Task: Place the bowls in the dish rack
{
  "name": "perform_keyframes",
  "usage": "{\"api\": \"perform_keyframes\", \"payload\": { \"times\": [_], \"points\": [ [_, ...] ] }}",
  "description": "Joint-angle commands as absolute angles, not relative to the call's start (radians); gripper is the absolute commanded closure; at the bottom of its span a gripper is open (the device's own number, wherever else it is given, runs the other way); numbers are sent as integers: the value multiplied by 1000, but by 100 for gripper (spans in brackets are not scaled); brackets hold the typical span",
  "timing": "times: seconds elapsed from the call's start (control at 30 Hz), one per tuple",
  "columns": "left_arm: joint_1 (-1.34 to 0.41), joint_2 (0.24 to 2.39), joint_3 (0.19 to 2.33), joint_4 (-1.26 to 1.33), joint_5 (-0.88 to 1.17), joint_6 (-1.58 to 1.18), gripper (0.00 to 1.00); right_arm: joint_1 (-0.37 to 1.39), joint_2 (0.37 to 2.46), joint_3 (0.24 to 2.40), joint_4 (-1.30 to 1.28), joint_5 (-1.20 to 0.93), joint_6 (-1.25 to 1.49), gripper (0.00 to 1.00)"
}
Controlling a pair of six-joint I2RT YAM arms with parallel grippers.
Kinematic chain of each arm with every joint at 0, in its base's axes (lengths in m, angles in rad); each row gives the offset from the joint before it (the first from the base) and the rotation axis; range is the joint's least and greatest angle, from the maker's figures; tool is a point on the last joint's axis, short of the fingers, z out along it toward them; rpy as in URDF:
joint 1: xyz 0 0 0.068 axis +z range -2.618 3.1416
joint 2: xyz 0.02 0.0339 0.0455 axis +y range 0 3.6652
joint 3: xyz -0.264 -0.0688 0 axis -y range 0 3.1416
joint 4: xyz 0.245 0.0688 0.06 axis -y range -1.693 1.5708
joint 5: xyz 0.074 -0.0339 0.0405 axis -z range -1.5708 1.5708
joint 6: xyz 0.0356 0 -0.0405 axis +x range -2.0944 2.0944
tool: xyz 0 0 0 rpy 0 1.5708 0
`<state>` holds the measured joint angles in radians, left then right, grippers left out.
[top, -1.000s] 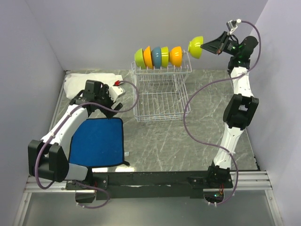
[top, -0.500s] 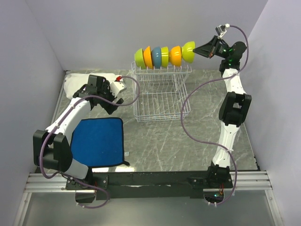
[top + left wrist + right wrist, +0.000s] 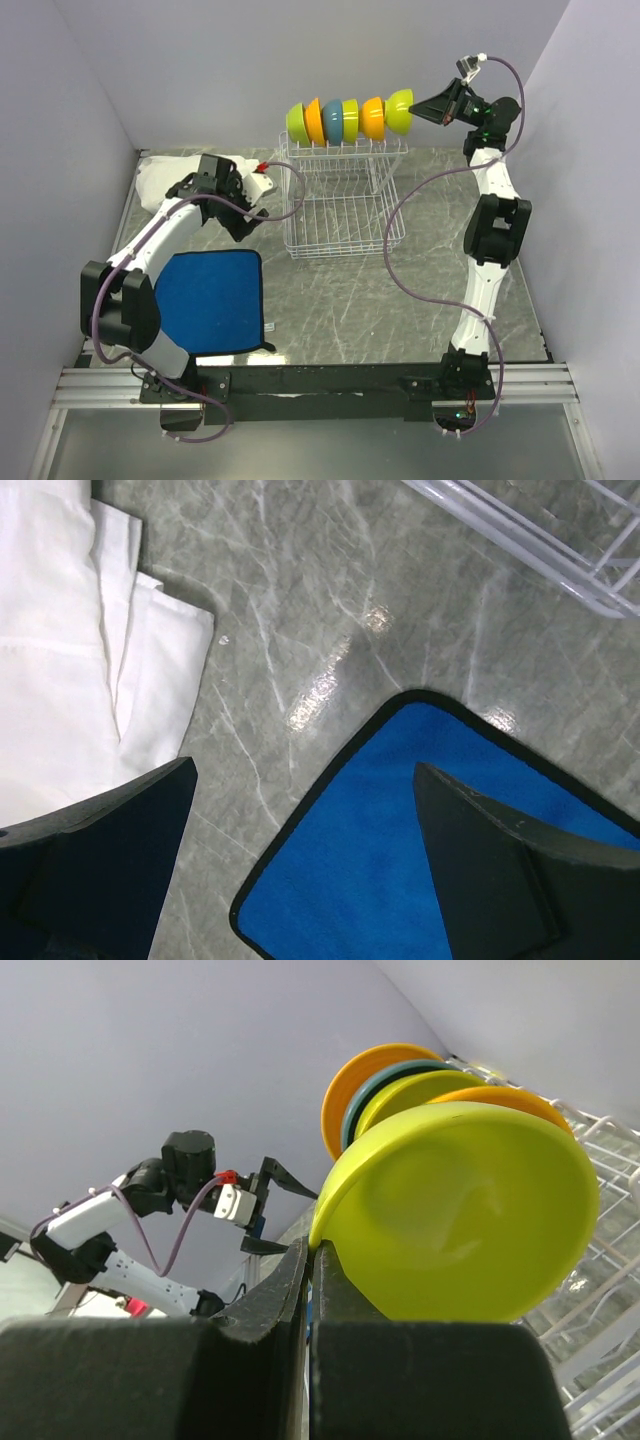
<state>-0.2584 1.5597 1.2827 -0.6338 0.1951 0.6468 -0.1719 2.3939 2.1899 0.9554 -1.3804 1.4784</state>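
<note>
The right gripper [image 3: 310, 1252], black fingers clamped together, pinches the thin rim of a glossy lime-yellow round plastic bowl [image 3: 470, 1220]. That bowl is at the right end of the row of glossy bowls [image 3: 335, 120] standing on edge on the upper shelf of the white wire dish rack [image 3: 340, 200]. The left gripper [image 3: 303, 770] hangs spread wide over the veined grey marble tabletop [image 3: 300, 630] and a fuzzy blue cloth mat [image 3: 400, 850].

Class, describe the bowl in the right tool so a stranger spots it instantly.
Find the white wire dish rack; glossy plastic bowls stand on edge along its top shelf. The round lime-green bowl ends that row on the right, alone pinched at its rim by the black right tool.
</note>
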Motion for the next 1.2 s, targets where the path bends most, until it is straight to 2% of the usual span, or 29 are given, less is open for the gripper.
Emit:
{"api": "perform_keyframes", "payload": {
  "times": [0.0,0.37,0.53,1.1,1.17],
  "points": [
    [-275,1578,1350,-667,175,655,3,-155,2413,2208,1100,-1344,1545,100],
    [-301,1641,1417,-664,161,652,3,-141,2421,2201,1144,-1324,1585,100],
    [-313,1649,1425,-623,172,643,3,-158,2401,2187,1089,-1319,1511,100],
    [-469,1660,1450,-465,43,192,1,-196,2370,2169,957,-1347,1345,100],
    [-483,1672,1456,-468,54,166,5,-198,2368,2169,947,-1348,1339,100]
  ]
}}
